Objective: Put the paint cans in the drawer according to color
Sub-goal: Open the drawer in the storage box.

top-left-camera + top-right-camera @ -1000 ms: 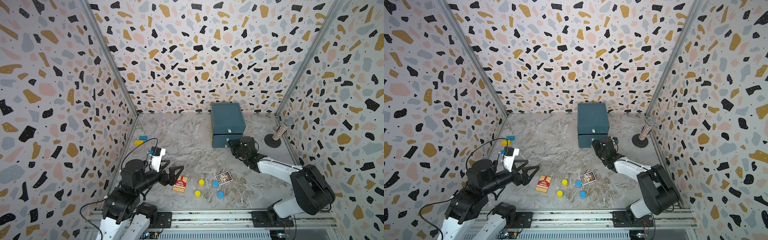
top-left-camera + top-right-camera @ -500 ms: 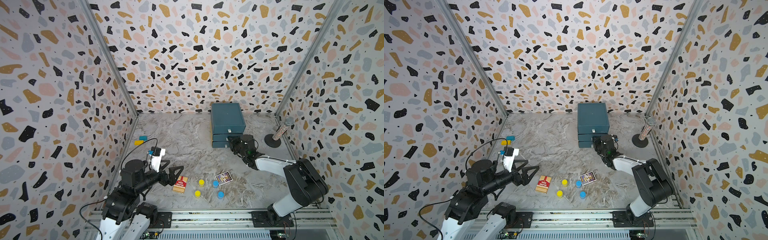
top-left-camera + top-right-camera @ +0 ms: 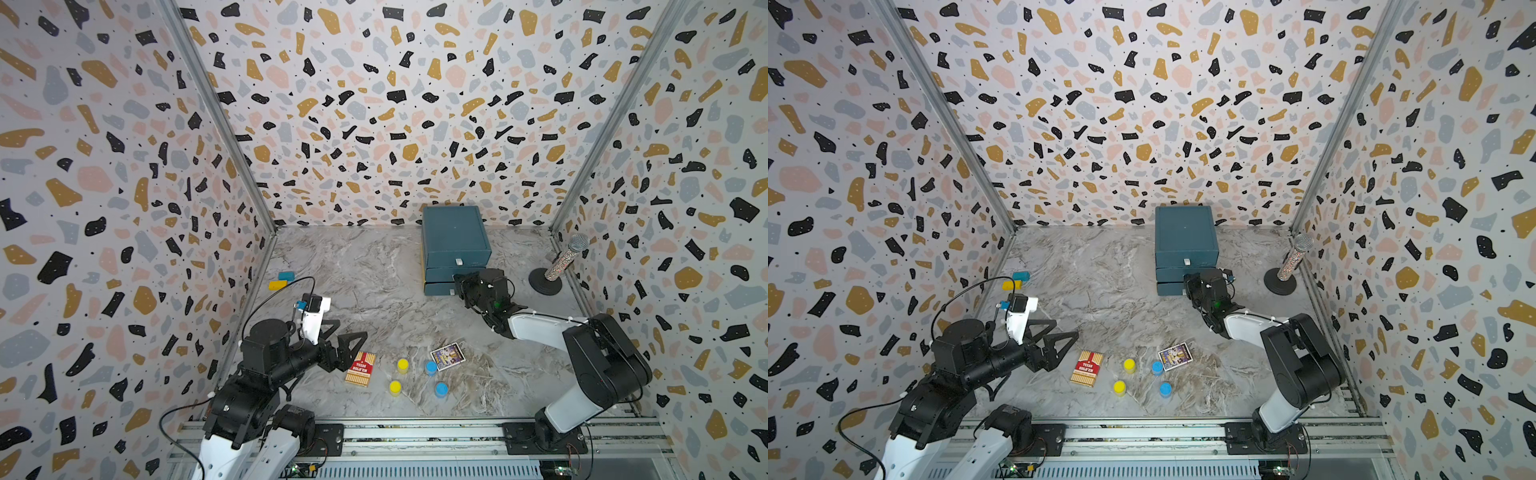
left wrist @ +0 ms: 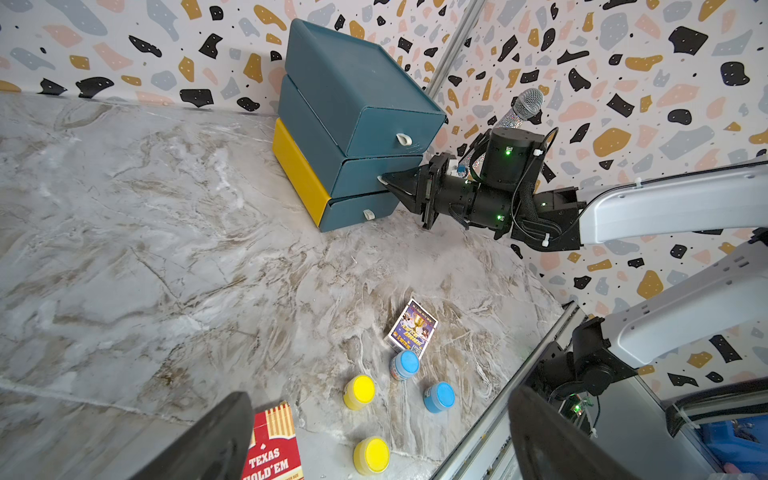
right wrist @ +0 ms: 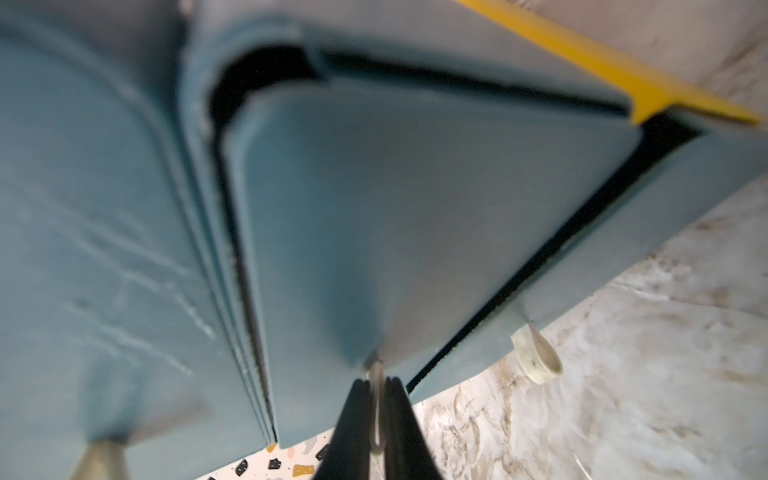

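The marble surface (image 3: 365,266) lies bare through its middle. The teal drawer chest (image 3: 453,232) stands by the back wall. The left pincer (image 3: 352,328) hangs spread near the red card box (image 3: 360,368). The right pincer (image 4: 386,180) pinches the middle drawer's pull tab (image 5: 376,399). Two yellow paint cans (image 3: 402,365) and two blue paint cans (image 3: 431,367) sit near the front edge.

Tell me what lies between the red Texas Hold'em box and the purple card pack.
A yellow paint can and a blue paint can stand there, in both top views.
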